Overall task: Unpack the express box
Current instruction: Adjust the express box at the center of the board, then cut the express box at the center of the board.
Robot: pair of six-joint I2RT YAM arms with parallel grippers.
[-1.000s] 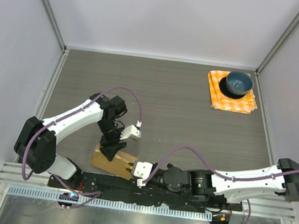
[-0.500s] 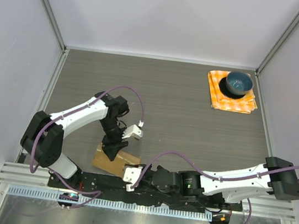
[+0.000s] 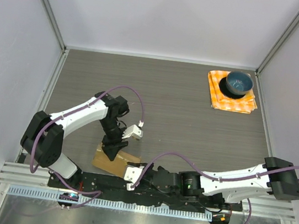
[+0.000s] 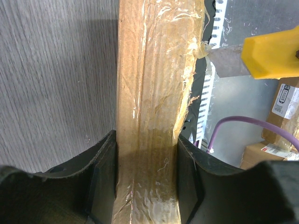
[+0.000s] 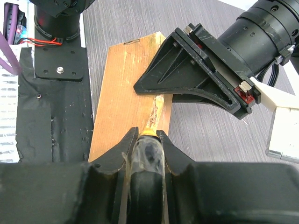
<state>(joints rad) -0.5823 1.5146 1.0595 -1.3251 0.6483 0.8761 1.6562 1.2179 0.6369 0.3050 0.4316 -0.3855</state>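
1. The right fingers [image 5: 170, 151] are clenched on a yellow-handled cutter [image 4: 273, 58], with its blade at the torn tape seam of the express box [image 3: 106, 163].
2. The express box is flat corrugated cardboard under glossy, wrinkled tape. It is held tilted up with its long axis running ahead of the blade.
3. The left fingers [image 4: 105, 172] clamp the box farther along, across its width.
4. The blue bowl [image 3: 237, 83] sits well beyond the box.

A blue bowl [image 3: 238, 83] sits on an orange checked cloth [image 3: 223, 102], far right.
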